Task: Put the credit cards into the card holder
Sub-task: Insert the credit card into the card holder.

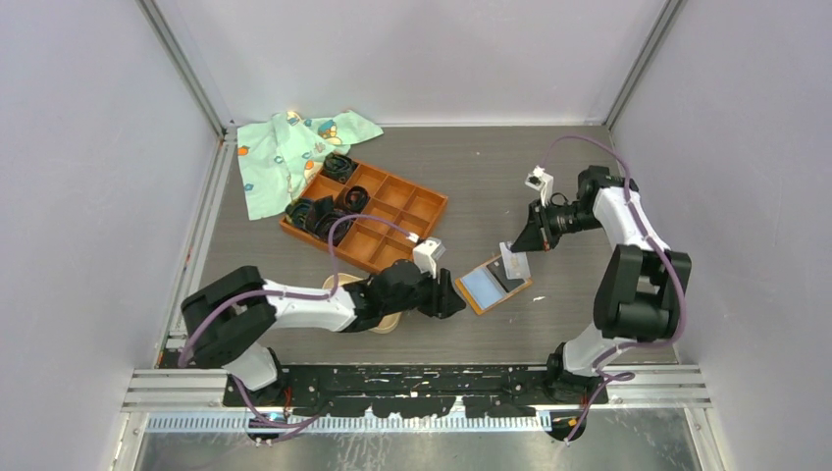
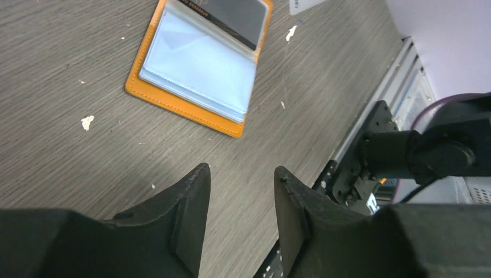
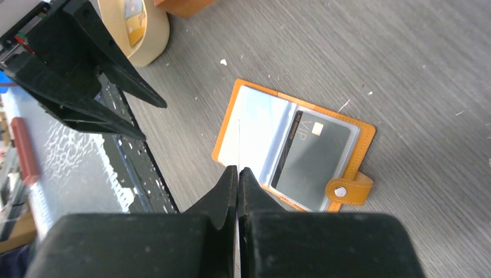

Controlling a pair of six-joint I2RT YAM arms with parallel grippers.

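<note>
An orange wallet (image 1: pixel 481 287) (image 2: pixel 191 63) (image 3: pixel 255 124) lies open on the table, and a dark credit card (image 3: pixel 315 153) (image 2: pixel 234 17) sits in its clear sleeve. Just above the wallet's far edge, my right gripper (image 1: pixel 510 245) (image 3: pixel 238 169) is shut on a thin pale credit card (image 1: pixel 515 265) (image 3: pixel 238 145), which shows edge-on in the right wrist view. At the wallet's left edge, my left gripper (image 1: pixel 456 302) (image 2: pixel 241 168) has its jaws apart with only bare table between them. The beige oval bin lies mostly under the left arm.
An orange grid tray (image 1: pixel 392 211) holding black coiled bands (image 1: pixel 324 216) stands at the back left, beside a green patterned cloth (image 1: pixel 289 147). A black rail (image 1: pixel 422 378) runs along the near edge. Grey walls enclose the table on three sides.
</note>
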